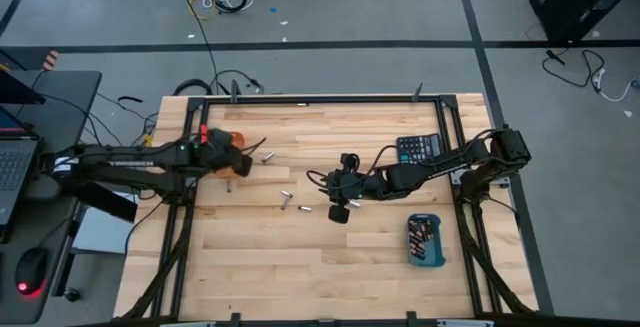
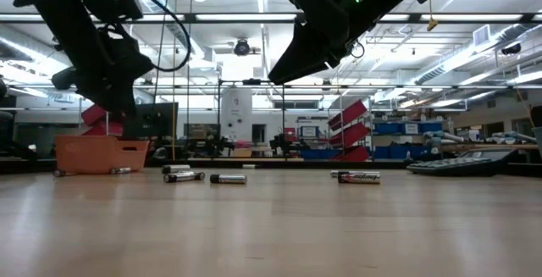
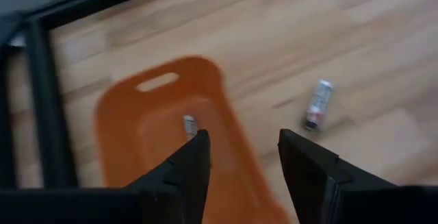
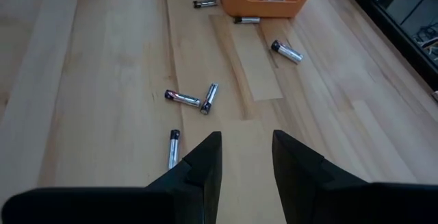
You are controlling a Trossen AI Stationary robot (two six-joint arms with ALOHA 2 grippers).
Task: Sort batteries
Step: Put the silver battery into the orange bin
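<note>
At the left of the high view, the left gripper (image 1: 238, 163) hangs over the smooth orange plastic tray (image 1: 232, 139), fingers spread and empty; a small silvery cylindrical battery (image 3: 189, 125) lies inside, seemingly lengthwise along the tray. Another battery (image 1: 266, 155) rests just right of the tray, slanted on the pale wooden table (image 1: 260, 257). Mid-frame, loose batteries (image 1: 286, 201) lie at mixed angles. The right gripper (image 1: 338, 211) hovers there, parted, holding nothing. Lower right sits a blue tray (image 1: 425, 241) of batteries, below a black calculator (image 1: 418, 148).
</note>
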